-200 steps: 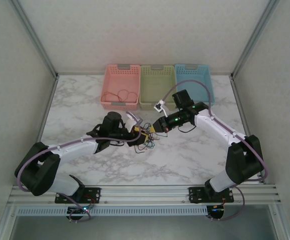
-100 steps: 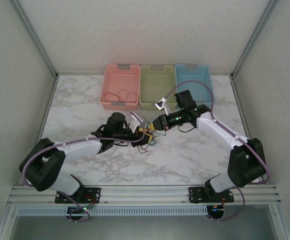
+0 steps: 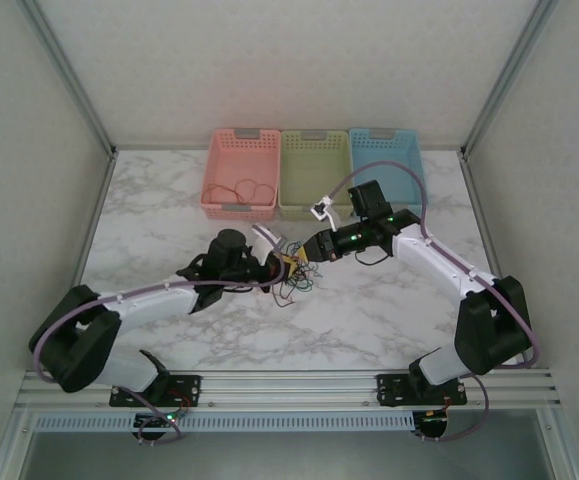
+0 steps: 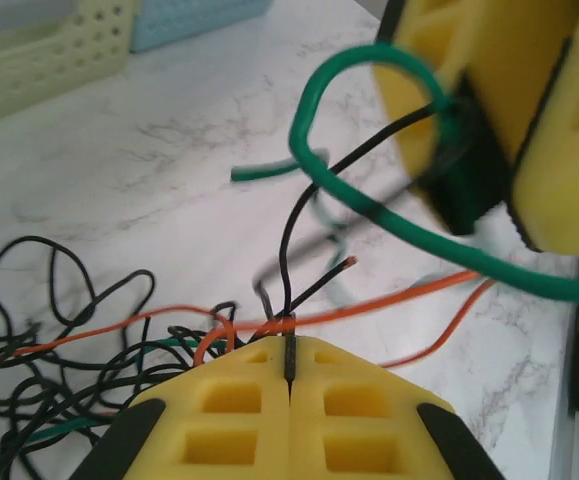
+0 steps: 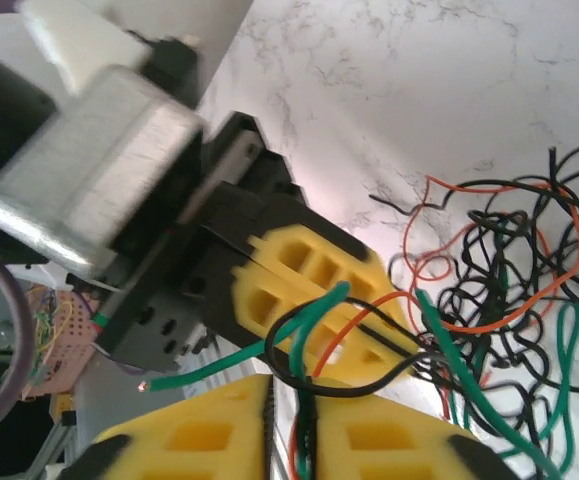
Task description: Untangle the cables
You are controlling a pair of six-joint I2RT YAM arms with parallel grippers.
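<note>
Top external view: my left gripper [image 3: 287,263] and right gripper [image 3: 315,250] sit nearly nose to nose over the marble table [image 3: 169,200], near the green basket [image 3: 314,165]. The cables [image 3: 294,285] are a loose snarl of black, red and green on the marble right below them, with strands running up into both. Left wrist cam: my yellow pads [image 4: 229,400] are pressed together on one black strand. Right wrist cam: my other pads [image 5: 389,440] are slightly apart, with black and orange-red strands going in between them and a green one looping close by.
</note>
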